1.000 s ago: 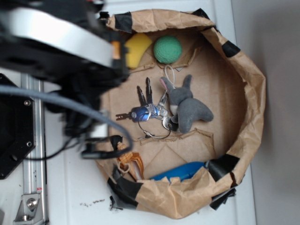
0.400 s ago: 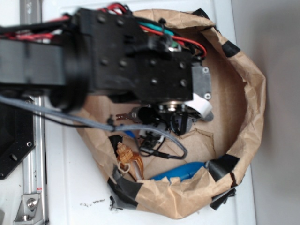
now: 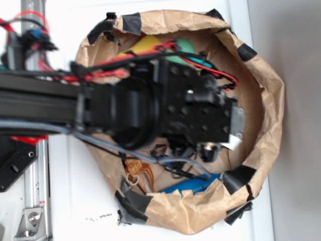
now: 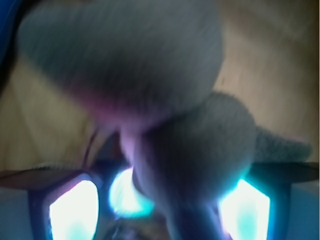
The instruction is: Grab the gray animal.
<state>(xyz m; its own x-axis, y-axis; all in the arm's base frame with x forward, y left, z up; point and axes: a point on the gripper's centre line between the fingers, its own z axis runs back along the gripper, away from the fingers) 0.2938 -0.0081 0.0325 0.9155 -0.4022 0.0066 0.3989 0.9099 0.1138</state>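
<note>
The gray animal (image 4: 150, 100) fills the wrist view, blurred and very close, inside the paper-walled bin (image 3: 266, 100). The arm (image 3: 150, 108) hides it from outside. The gripper (image 4: 160, 200) flanks it; the jaws are still open. The grab looks near, unconfirmed.

The black robot arm (image 3: 125, 113) reaches from the left edge across a round brown-paper basket (image 3: 268, 115) patched with black tape, its wrist block covering the middle of the basket floor, with red and teal wires running along its upper side. Behind the arm, near the far rim, slivers of a yellow object (image 3: 145, 42) and a green ball (image 3: 186, 46) show. Near the lower rim lie an orange seashell and a blue object (image 3: 195, 183), and the basket stands on a white table (image 3: 80, 206).
</note>
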